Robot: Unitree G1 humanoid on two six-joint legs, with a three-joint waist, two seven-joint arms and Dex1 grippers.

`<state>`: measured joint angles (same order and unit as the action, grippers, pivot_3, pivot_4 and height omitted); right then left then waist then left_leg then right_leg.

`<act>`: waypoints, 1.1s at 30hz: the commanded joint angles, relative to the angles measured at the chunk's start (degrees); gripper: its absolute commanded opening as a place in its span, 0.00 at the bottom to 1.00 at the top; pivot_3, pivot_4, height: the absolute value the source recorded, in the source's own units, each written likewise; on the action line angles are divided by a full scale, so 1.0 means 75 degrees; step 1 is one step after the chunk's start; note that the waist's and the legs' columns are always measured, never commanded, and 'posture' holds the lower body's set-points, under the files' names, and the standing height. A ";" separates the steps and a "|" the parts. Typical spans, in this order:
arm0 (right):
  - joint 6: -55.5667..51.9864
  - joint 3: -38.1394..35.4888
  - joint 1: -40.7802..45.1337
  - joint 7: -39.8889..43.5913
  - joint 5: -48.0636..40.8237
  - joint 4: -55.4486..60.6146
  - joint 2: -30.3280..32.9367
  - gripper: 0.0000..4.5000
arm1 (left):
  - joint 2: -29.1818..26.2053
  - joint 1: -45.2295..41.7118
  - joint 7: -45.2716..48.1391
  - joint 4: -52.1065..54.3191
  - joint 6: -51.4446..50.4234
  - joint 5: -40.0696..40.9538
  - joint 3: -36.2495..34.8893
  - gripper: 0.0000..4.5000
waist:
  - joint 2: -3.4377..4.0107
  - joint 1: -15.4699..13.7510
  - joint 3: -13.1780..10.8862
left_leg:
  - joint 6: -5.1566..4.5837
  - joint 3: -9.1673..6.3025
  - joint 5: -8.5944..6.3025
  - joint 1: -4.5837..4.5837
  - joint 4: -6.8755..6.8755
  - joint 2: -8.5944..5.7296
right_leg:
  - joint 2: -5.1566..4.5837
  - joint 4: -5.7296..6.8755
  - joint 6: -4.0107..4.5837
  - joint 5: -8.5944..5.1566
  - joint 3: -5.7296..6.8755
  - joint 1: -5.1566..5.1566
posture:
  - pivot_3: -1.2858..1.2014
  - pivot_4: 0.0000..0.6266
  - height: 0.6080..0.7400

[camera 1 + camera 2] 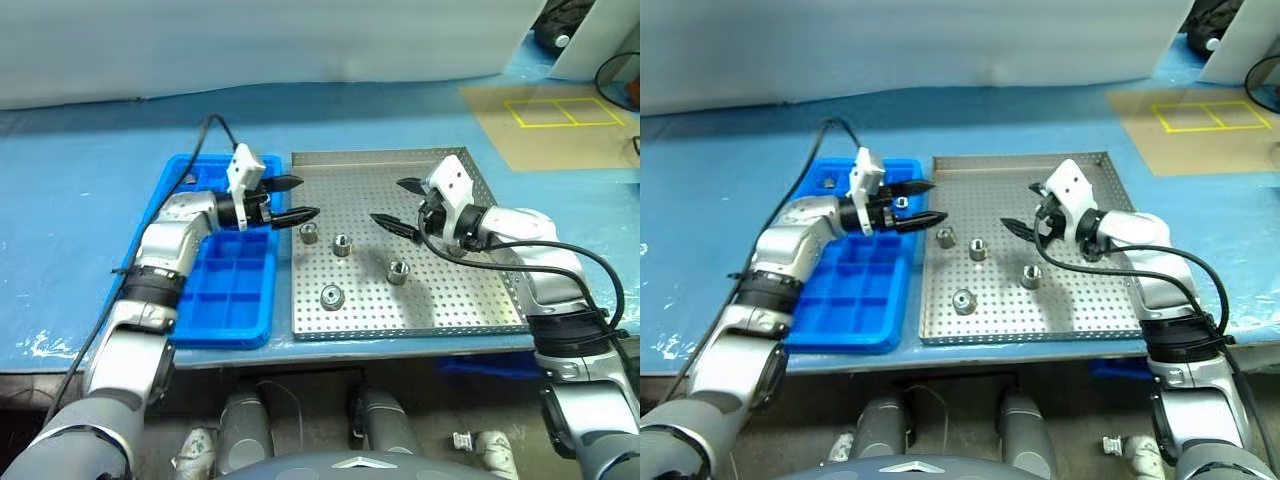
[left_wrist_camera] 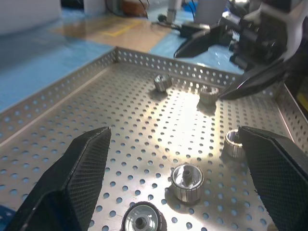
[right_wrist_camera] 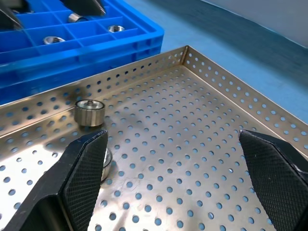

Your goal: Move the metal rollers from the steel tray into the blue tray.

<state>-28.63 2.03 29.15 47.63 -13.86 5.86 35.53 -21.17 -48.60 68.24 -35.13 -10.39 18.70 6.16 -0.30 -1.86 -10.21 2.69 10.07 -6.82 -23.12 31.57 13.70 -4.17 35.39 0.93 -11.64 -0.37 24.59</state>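
Several metal rollers, such as one (image 1: 309, 235) and another (image 1: 398, 270), stand scattered on the steel tray (image 1: 400, 156) at the table's middle. Left of it lies the blue tray (image 1: 228, 300), and some of its far compartments hold a roller (image 3: 51, 39). My left gripper (image 1: 302, 198) hovers open over the seam between both trays, pointing right, with nothing between its fingers. Facing it from the right, my right gripper (image 1: 388, 200) hangs open and empty above the steel tray's far half. The nearest rollers (image 2: 186, 182) lie just below and beyond the left fingers (image 2: 82, 168).
A blue cover (image 1: 80, 200) spreads over the table around both trays. At the back right is a brown mat with a yellow taped square (image 1: 560, 110). A black cable (image 1: 612, 70) lies at the far right edge.
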 commanded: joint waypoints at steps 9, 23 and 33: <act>-0.0981 -0.0450 -0.0863 -0.0221 -0.0777 0.2243 0.0231 1.00 | 0.0547 -0.2343 -0.0312 -0.4581 0.3255 -0.2892 0.1169 0.99 | -0.0001 -0.0019 0.0000 | -0.0027 0.0000 -0.0016 -0.0005 0.0010 -0.0006 | -0.0006 -0.0034 0.0000 0.0001 0.0001 -0.0022 | 0.34 0.24 1.00; -0.1513 -0.0663 -0.1852 -0.1431 -0.0703 0.3359 0.0181 1.00 | 0.0803 -0.3075 0.0287 -0.5364 0.3256 -0.4578 0.1791 0.99 | 0.0000 0.0284 0.0001 | -0.0037 -0.0001 -0.0023 0.0001 0.0011 -0.0005 | -0.0007 -0.0061 -0.0001 0.0002 0.0004 -0.0040 | 0.29 0.24 1.00; -0.1398 -0.0494 -0.1999 -0.1870 -0.0583 0.3376 0.0149 1.00 | 0.0809 -0.3265 -0.0484 -0.5482 0.2854 -0.5412 0.2096 0.99 | 0.0000 0.0397 0.0001 | -0.0040 0.0000 -0.0025 0.0000 0.0011 -0.0006 | -0.0006 -0.0071 -0.0002 0.0002 0.0004 -0.0040 | 0.29 0.24 1.00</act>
<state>-40.16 -1.02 14.21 34.40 -18.68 28.72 36.71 -14.35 -72.08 65.57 -75.90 11.40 -20.03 20.85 -0.30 1.12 -10.20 2.38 10.07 -7.01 -23.12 31.65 13.66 -4.22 34.85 0.92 -11.63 -0.34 24.29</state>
